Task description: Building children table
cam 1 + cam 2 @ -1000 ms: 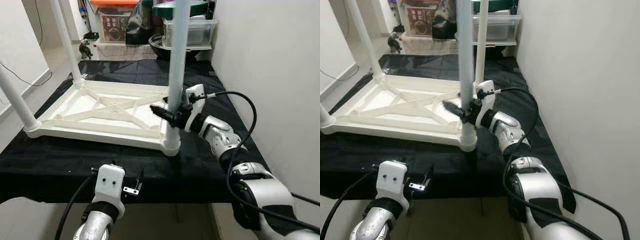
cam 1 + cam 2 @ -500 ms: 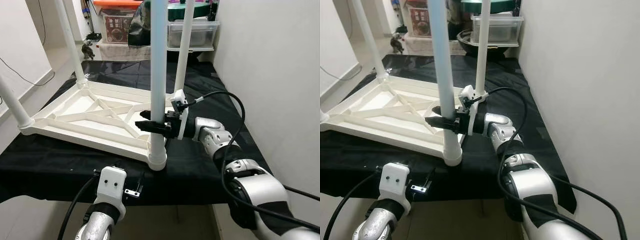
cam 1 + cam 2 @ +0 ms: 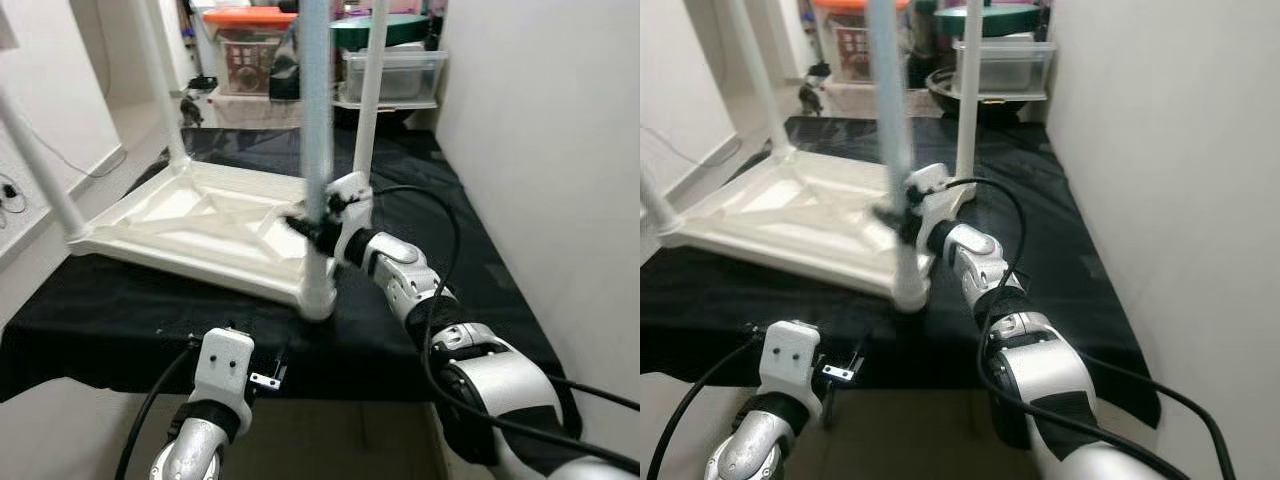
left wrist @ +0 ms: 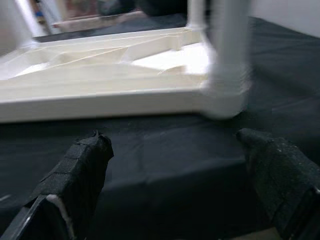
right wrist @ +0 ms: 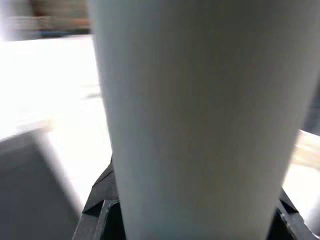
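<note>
Four legs: all standing up from the upturned white tabletop, which lies on the black-covered bench.
Near-right leg: the one I'm on, seated in the corner socket closest to me.
Right gripper: clamped round that leg low down, just above the socket; in the right wrist view a black finger shows on each side of the white tube.
Left gripper: fingers wide apart, hovering off the bench's front edge, facing the same corner, touching nothing.
Step (my read): swinging the whole table about by this seated leg, as if to test that it holds. I'd keep the swings gentle, since the grip sits low and the long leg above it can rock the socket.
Support: the tabletop looks free to slide on the cloth; I'd bring the left gripper onto the rim beside the socket to brace it.
Edges: the worked corner sits near the bench's front edge (little margin if the top creeps toward me).
Room: white wall close on my right, limiting elbow swing; storage bins stand behind the bench.
</note>
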You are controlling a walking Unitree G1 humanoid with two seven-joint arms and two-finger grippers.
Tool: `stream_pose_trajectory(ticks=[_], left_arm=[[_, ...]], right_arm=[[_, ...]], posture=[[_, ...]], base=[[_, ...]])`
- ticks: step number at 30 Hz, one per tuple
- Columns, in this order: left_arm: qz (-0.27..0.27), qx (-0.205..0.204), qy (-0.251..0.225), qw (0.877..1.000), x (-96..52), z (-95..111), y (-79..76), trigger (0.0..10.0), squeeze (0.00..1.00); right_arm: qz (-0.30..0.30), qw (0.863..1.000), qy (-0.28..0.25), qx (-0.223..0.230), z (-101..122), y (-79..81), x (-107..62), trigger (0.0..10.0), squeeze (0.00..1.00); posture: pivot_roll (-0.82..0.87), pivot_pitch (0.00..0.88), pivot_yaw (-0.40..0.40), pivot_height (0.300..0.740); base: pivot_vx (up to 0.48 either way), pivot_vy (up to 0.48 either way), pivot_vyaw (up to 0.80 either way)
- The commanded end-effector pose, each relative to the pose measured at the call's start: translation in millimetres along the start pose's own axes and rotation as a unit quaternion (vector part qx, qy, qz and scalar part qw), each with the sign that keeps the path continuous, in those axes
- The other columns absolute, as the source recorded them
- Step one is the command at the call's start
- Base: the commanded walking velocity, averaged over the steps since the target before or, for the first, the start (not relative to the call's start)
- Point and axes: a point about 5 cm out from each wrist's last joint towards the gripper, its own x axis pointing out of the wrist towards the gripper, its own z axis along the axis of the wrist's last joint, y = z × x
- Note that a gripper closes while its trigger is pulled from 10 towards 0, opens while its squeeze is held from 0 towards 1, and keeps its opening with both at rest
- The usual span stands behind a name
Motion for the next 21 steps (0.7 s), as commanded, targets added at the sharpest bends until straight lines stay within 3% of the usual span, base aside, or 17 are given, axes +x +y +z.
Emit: stream_pose_trajectory(ticks=[1, 2, 3, 5, 6, 9, 12, 13, 14, 18, 19, 20, 21], left_arm=[[0.002, 0.002, 0.007, 1.0, -0.1, -4, 0.7, 10.0, 0.0], [0.002, 0.002, 0.006, 1.0, 0.3, -4, 0.1, 10.0, 0.0], [0.002, 0.002, 0.006, 1.0, 0.3, -4, 0.1, 10.0, 0.0], [0.001, 0.001, 0.005, 1.0, 1.1, -3, -0.9, 10.0, 0.0], [0.001, 0.001, 0.005, 1.0, 1.1, -3, -0.9, 10.0, 0.0], [0.001, 0.001, 0.004, 1.0, 1.7, -3, -1.4, 10.0, 0.0], [0.001, 0.0, 0.005, 1.0, 1.6, -2, -2.2, 10.0, 0.0], [0.0, 0.0, 0.005, 1.0, 1.8, -2, -3.4, 10.0, 0.0], [0.001, -0.001, 0.004, 1.0, 2.9, -2, -4.6, 10.0, 0.0], [0.002, -0.002, 0.003, 1.0, 3.2, -1, -4.6, 10.0, 0.0], [0.002, -0.002, 0.003, 1.0, 3.1, -1, -4.3, 10.0, 0.0], [0.001, -0.001, 0.004, 1.0, 3.1, -2, -4.2, 10.0, 0.0], [0.001, -0.001, 0.004, 1.0, 3.1, -2, -4.2, 10.0, 0.0]], right_arm=[[-0.164, 0.986, 0.023, 0.016, -17, -36.8, -13.2, 0.0, 0.0], [-0.211, 0.977, 0.025, 0.025, -20, -43.5, -17.1, 0.0, 0.0], [-0.211, 0.977, 0.025, 0.025, -20, -43.5, -17.1, 0.0, 0.0], [-0.286, 0.957, 0.026, 0.047, -24, -50.8, -23.4, 0.0, 0.0], [-0.286, 0.957, 0.026, 0.047, -24, -50.8, -23.4, 0.0, 0.0], [-0.35, 0.933, 0.033, 0.075, -30, -49.0, -27.7, 0.0, 0.0], [-0.344, 0.935, 0.032, 0.079, -30, -35.3, -23.5, 0.0, 0.0], [-0.327, 0.942, 0.026, 0.074, -28, -27.9, -20.3, 1.8, 0.0], [-0.306, 0.949, 0.015, 0.072, -23, -14.1, -14.7, 10.0, 0.0], [-0.285, 0.956, 0.002, 0.067, -18, -6.3, -11.2, 10.0, 0.0], [-0.263, 0.962, -0.01, 0.072, -14, -2.3, -9.1, 10.0, 0.42], [-0.24, 0.968, -0.024, 0.071, -10, 1.1, -7.4, 10.0, 1.0], [-0.24, 0.968, -0.024, 0.071, -10, 1.1, -7.4, 10.0, 1.0]], posture=[[0.01, 0.0, 0.01, 0.734], [0.01, 0.0, 0.01, 0.734], [0.01, 0.0, 0.01, 0.734], [0.01, 0.0, 0.01, 0.734], [0.01, 0.0, 0.01, 0.734], [0.0, 0.0, 0.011, 0.734], [0.0, 0.0, 0.012, 0.734], [-0.03, 0.0, -0.003, 0.734], [-0.04, 0.0, -0.013, 0.734], [-0.05, 0.0, -0.009, 0.734], [-0.05, 0.0, -0.003, 0.734], [-0.05, 0.0, -0.003, 0.734], [-0.05, 0.0, -0.003, 0.734]], base=[[0.0, 0.0, 0.0], [0.0, 0.0, 0.0], [0.0, 0.0, 0.0], [0.0, 0.0, 0.0], [0.0, 0.0, 0.0], [0.0, 0.0, 0.0], [0.0, 0.0, 0.0], [0.0, 0.0, 0.0], [0.0, 0.0, 0.0], [0.0, 0.0, 0.0], [0.0, 0.0, 0.0], [0.0, 0.0, 0.0], [0.0, 0.0, 0.0]])
